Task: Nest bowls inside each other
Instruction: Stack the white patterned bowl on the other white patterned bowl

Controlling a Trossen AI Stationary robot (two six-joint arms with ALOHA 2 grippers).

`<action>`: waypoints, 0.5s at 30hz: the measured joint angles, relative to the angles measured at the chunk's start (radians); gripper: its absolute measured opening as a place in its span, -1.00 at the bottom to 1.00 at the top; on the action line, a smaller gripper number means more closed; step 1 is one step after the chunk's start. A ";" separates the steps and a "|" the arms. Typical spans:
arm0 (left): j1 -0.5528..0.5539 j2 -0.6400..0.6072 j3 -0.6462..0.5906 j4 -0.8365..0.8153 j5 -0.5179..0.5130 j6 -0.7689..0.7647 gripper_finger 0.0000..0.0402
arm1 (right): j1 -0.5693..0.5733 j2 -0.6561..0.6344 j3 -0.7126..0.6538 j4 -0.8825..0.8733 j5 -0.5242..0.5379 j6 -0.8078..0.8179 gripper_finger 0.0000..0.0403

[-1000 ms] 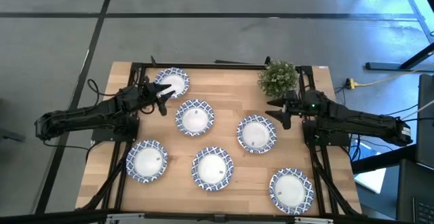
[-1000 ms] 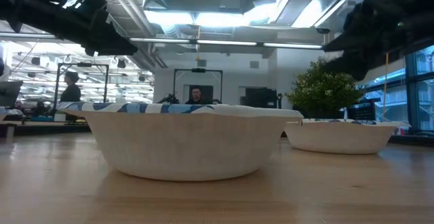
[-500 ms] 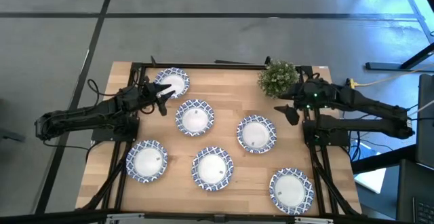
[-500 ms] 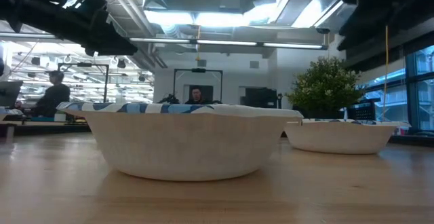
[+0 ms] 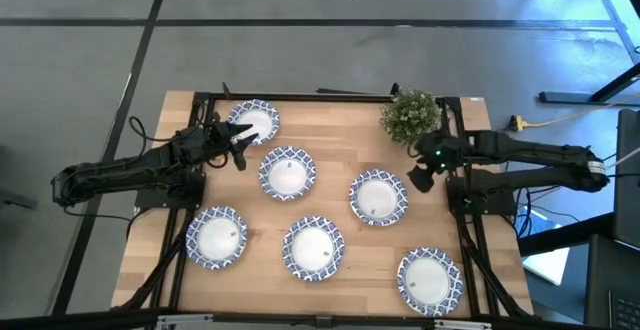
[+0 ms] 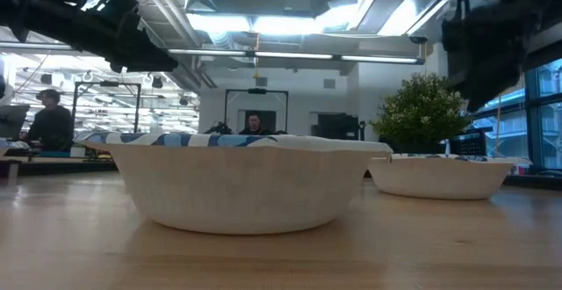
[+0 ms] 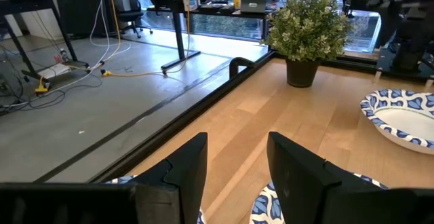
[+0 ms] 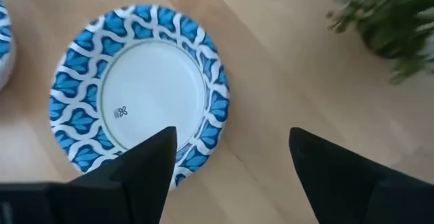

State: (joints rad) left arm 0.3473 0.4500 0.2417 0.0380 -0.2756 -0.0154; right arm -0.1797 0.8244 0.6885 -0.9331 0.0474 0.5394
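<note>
Six bowls lie separately on the desk [image 5: 340, 140], none nested. The left gripper [image 5: 240, 148], fingers apart, hovers over the 7 o'clock edge of the far-left bowl [image 5: 252, 122]. The right gripper [image 5: 419, 177], fingers apart, hovers at 2 o'clock of the right-centre bowl [image 5: 378, 197], just beside it. One potted plant [image 5: 410, 115] stands at 12 o'clock of that gripper.

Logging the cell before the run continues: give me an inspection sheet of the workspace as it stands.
Surface: wooden table, dark frame.
Job's things: six bowls, all separate, none nested; the nearest to the right gripper is this bowl.
Clutter: potted plant at the far right corner.
Grippers: left gripper open, over the edge of the far-left bowl; right gripper open, pointing down at the table.
Cables: yellow cable on the floor, right.
Surroundings: seated person in the room beyond.
</note>
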 joint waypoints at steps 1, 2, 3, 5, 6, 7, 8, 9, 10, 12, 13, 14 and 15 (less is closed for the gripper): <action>0.000 0.000 0.000 0.000 0.000 0.000 -0.26 | 0.006 0.016 -0.011 0.008 -0.001 0.018 0.42; 0.000 0.000 0.000 0.000 0.000 0.000 -0.26 | 0.011 0.031 -0.023 0.016 -0.001 0.035 0.42; 0.000 0.000 0.000 0.000 0.000 0.000 -0.26 | 0.016 0.047 -0.034 0.026 0.000 0.049 0.42; 0.000 0.000 0.000 0.000 0.000 0.000 -0.26 | 0.026 0.077 -0.057 0.059 -0.002 0.072 0.42; 0.000 0.000 0.000 0.000 0.000 0.000 -0.26 | 0.032 0.091 -0.067 0.072 -0.004 0.084 0.42; 0.000 0.000 0.000 0.000 0.000 0.000 -0.26 | 0.039 0.105 -0.077 0.086 -0.004 0.087 0.42; 0.000 0.000 0.000 0.000 0.000 0.000 -0.26 | 0.046 0.120 -0.085 0.103 -0.004 0.089 0.42; 0.000 0.000 0.000 0.000 0.000 0.000 -0.26 | 0.054 0.134 -0.090 0.120 -0.004 0.090 0.42; 0.000 0.000 0.000 0.000 0.000 0.000 -0.26 | 0.062 0.148 -0.092 0.136 -0.004 0.098 0.42; 0.000 0.000 0.000 0.000 0.000 0.000 -0.26 | 0.076 0.176 -0.093 0.157 -0.004 0.108 0.42; 0.000 0.000 0.000 0.000 0.000 0.000 -0.26 | 0.083 0.190 -0.093 0.170 -0.004 0.109 0.42; 0.000 0.000 0.000 0.000 0.000 0.000 -0.26 | 0.090 0.203 -0.093 0.180 -0.004 0.111 0.42; 0.000 0.000 0.000 0.000 0.000 0.000 -0.26 | 0.096 0.216 -0.093 0.190 -0.004 0.111 0.42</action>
State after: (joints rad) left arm 0.3473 0.4503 0.2417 0.0376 -0.2756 -0.0154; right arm -0.0842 1.0404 0.5953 -0.7429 0.0433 0.6506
